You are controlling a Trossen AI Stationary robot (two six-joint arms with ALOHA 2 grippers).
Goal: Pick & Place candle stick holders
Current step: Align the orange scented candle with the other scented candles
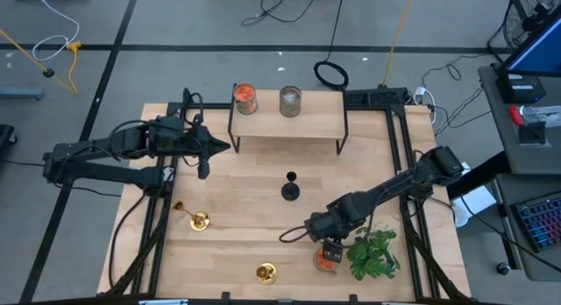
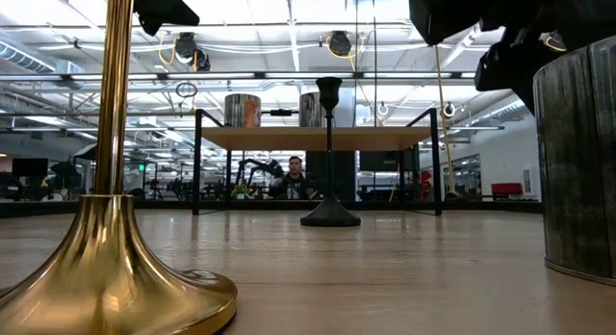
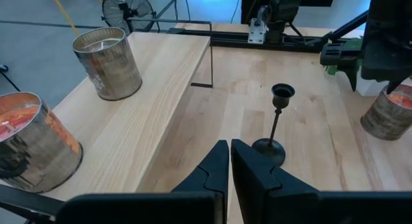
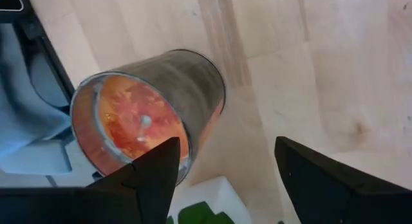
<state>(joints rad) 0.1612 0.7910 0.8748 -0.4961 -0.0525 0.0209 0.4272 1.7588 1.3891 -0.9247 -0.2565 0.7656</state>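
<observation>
You're hovering the right end effector (image 1: pixel 326 250), released, over a jar (image 1: pixel 325 260) at lower right; retarget the black holder (image 1: pixel 291 190) mid-frame, descending squarely around its stem.

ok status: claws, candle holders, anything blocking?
Left claw shut, empty, aimed at black holder. Right claw open over orange jar near plant. Gold holders untouched. Path clear.

Black candle stick holder (image 1: pixel 290 187) upright mid-table; two brass candle stick holders (image 1: pixel 196 217) (image 1: pixel 266 272) nearer the front edge.
</observation>
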